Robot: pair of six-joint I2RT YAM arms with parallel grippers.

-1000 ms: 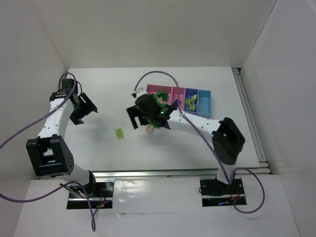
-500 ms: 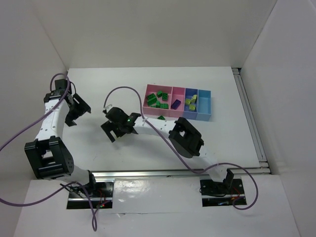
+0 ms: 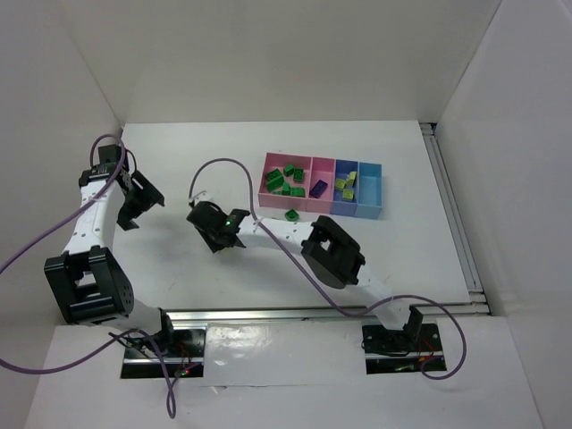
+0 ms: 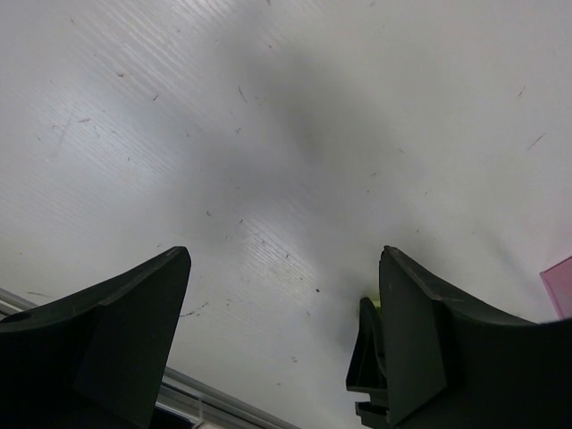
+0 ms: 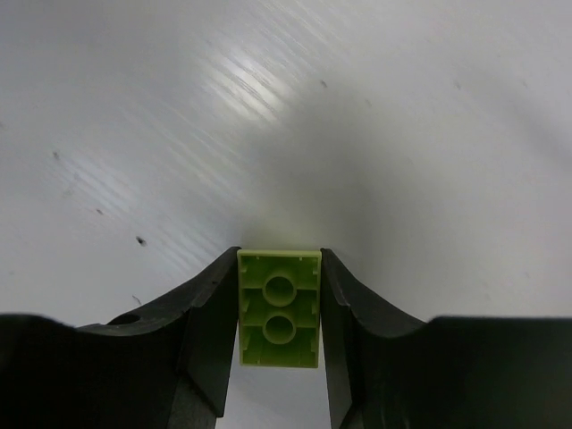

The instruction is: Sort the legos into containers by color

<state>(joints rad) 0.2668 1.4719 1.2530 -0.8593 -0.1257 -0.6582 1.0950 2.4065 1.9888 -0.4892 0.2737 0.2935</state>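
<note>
Swung left from the joined pink and blue plastic bins (image 3: 369, 192), right gripper (image 5: 279, 261) clamps a small yellow-green plastic brick (image 5: 279, 308) on the white table (image 5: 357, 107).
Matching bricks (image 3: 344, 186) sit in the blue bin (image 3: 346, 206), close together: a carry back looks next.

Table: we see a white tabletop (image 3: 179, 268), faintly scuffed.
Walls: we see plain white panels (image 3: 295, 54) on three sides.
Near edge: we see a metal rail (image 3: 268, 314).

A white table (image 3: 206, 170) sits inside plain white walls (image 3: 295, 54). A silver metal rail (image 3: 268, 313) runs along its near edge, a second rail (image 3: 451, 206) along its right side. Fine dark scuffs (image 4: 240, 92) fleck the tabletop.
</note>
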